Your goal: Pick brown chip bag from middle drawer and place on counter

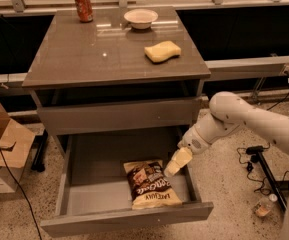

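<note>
The brown chip bag point(149, 184) lies flat in the open middle drawer point(94, 159), toward its front right. My gripper point(176, 162) hangs from the white arm coming in from the right. It is inside the drawer's right side, just above the bag's upper right corner. The counter point(94, 54) is the glossy grey-brown top of the cabinet above.
On the counter stand a red soda can point(83, 6), a white bowl point(140, 18) and a yellow sponge point(162, 51). A closed drawer front point(119, 115) sits above the open drawer. A cardboard box point(1, 149) is on the floor at left; cables and a stand point(264, 171) at right.
</note>
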You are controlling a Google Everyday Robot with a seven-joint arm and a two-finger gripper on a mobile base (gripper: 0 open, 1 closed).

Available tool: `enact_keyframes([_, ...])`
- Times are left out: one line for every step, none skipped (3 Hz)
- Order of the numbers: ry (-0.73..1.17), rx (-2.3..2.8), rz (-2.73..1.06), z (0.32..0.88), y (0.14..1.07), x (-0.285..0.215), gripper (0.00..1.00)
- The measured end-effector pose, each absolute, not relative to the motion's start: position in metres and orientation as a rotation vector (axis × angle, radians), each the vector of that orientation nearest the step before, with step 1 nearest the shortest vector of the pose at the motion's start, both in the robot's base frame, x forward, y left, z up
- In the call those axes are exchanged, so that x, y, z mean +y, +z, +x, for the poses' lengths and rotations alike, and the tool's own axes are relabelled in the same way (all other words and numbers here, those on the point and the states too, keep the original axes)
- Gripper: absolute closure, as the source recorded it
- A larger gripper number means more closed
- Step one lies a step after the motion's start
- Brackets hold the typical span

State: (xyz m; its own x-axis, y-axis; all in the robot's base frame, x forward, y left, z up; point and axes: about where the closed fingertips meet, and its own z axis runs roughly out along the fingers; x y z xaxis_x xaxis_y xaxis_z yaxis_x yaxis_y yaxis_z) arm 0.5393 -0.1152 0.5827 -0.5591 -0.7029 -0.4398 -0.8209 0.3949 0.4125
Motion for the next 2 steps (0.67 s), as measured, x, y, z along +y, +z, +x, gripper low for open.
enact_keyframes([0.942, 2.53, -1.298, 0.541, 0.539, -0.11, 0.0])
enact_keyframes([0.977, 2.597, -1.274, 0.538, 0.502, -0.103, 0.0])
